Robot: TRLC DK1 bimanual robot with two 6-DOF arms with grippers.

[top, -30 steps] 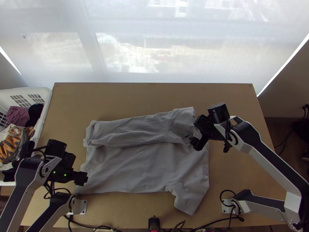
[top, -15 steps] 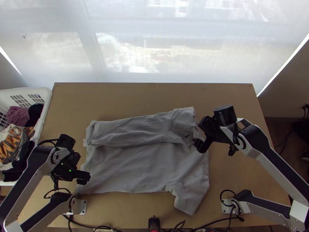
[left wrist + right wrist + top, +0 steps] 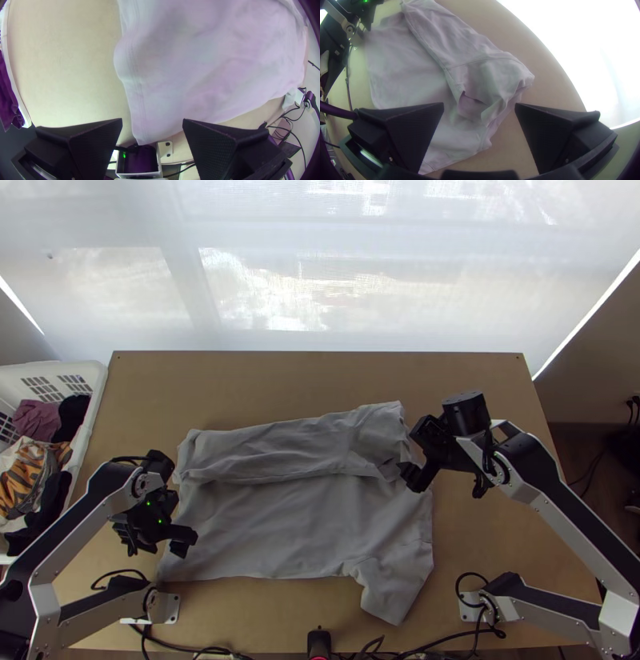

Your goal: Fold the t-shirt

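T-shirt: one, grey, spread on the counter between the two arm bases, its far side turned over once into one long, creased strip.
Sleeves: one sticks out at the near right corner; one opening shows at the strip's right end.
Pincers: two, with two wide black fingers each.
Left pincer: both fingers stand wide apart with no cloth gripped, at the shirt's left edge by the near corner.
Right pincer: both fingers wide apart too, gripping nothing, by the right end of the strip.
Basket: one, white, at the counter's left side, holding several garments, among them one mauve and one orange-striped.
Base plates: two, one at left, one at right, along the near edge.
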